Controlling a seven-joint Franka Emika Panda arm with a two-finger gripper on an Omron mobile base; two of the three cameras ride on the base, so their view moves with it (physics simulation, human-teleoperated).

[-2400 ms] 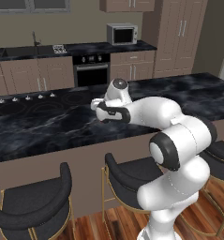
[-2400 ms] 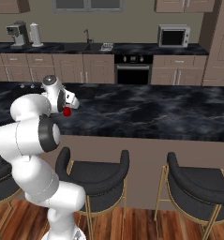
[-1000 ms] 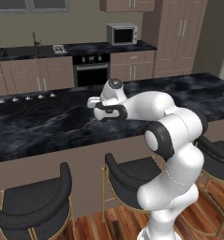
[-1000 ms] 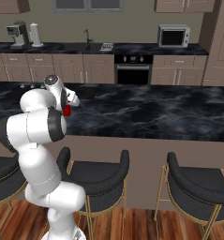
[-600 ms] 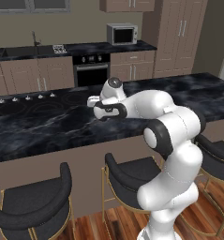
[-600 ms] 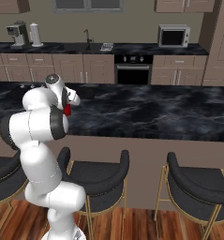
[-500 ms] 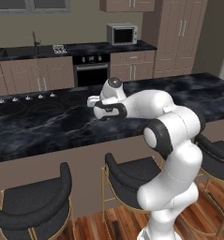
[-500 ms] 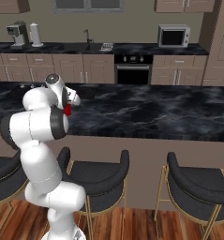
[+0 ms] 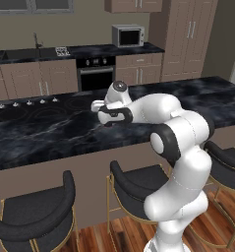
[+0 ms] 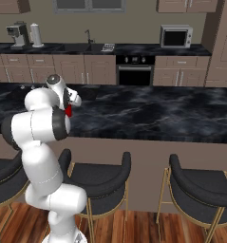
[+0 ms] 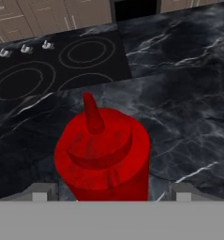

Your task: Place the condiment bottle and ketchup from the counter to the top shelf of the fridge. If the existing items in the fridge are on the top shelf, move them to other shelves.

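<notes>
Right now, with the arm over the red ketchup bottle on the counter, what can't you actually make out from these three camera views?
- Ketchup: hand view cuts off its lower body at the grey band; right base view shows a red sliver behind the arm.
- End effector: fingertips barely peek up either side of the bottle, so contact is unclear; left base view has it too small.
- Counter under the bottle: hidden by the wrist, left base view.
</notes>
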